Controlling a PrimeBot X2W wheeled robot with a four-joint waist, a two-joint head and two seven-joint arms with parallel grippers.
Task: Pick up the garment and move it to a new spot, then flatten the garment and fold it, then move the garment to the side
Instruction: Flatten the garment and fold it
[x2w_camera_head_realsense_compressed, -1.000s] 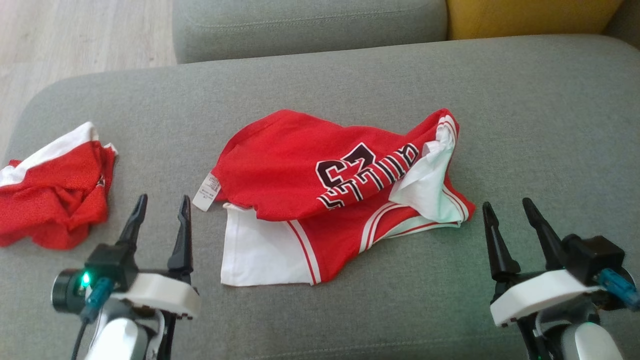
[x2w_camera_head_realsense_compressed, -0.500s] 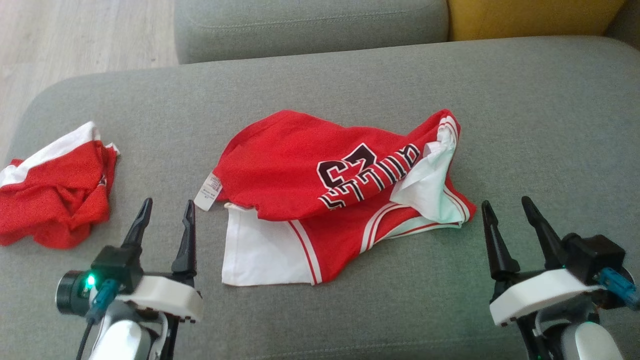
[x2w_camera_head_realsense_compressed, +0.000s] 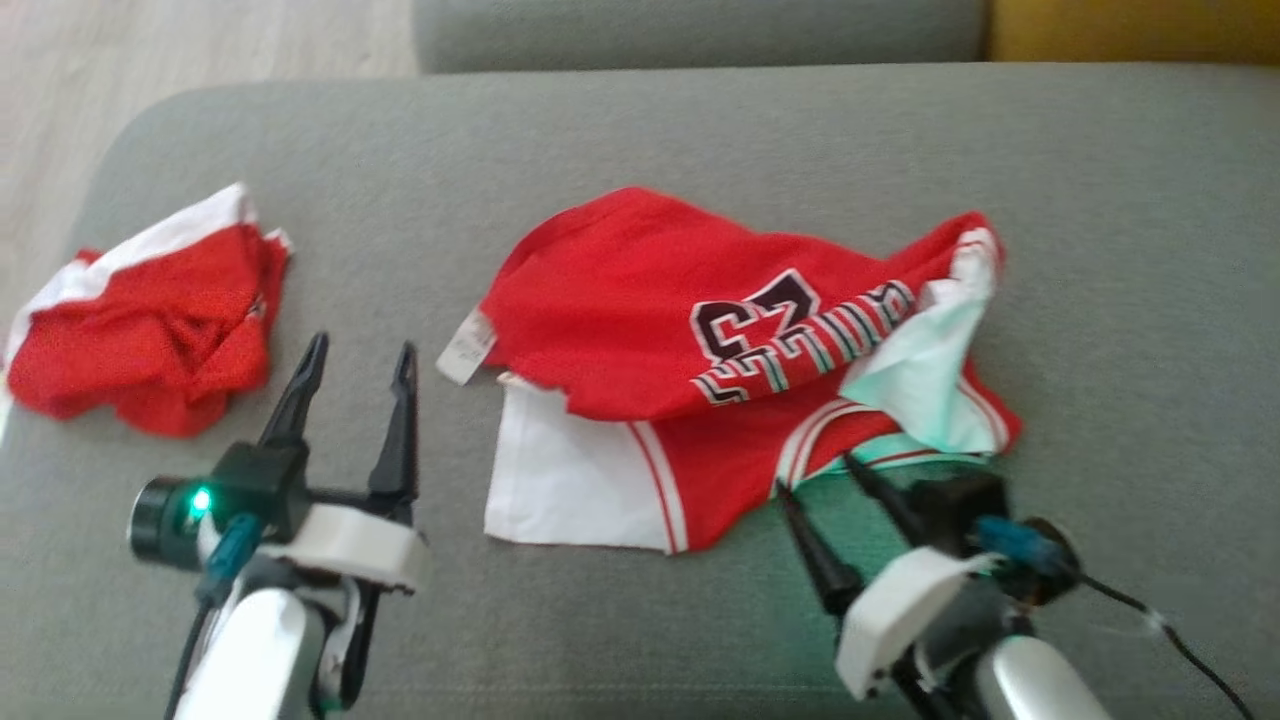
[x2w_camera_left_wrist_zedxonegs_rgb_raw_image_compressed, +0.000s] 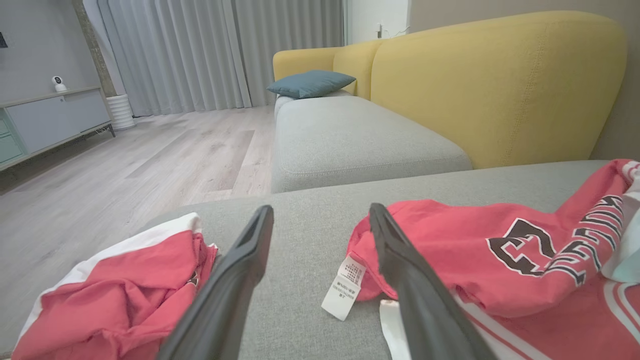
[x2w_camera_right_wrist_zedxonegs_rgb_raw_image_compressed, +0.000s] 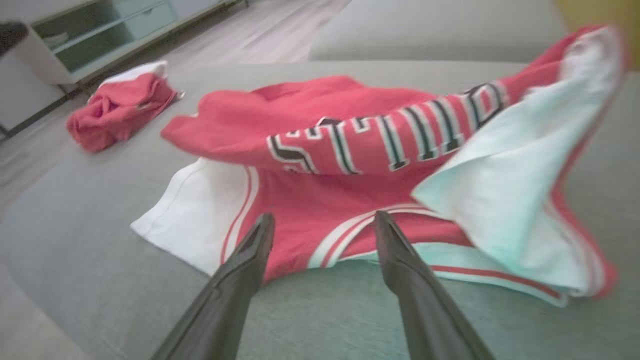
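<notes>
Lying crumpled on grey sofa (x2w_camera_head_realsense_compressed: 1100, 200), red-and-white jersey (x2w_camera_head_realsense_compressed: 620, 310), black lettering; left hand (x2w_camera_head_realsense_compressed: 361, 346), right hand (x2w_camera_head_realsense_compressed: 815, 473) released.

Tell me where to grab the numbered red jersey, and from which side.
I'd grip the striped near edge of the jersey, coming low from the robot's side with the right gripper. It lies flat and exposed just ahead of the open fingers; the rest is folded over.

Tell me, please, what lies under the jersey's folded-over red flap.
Beneath the red flap, a white panel and white-striped red fabric stick out, lying on the grey cushion. Anything further under the flap is hidden.
</notes>
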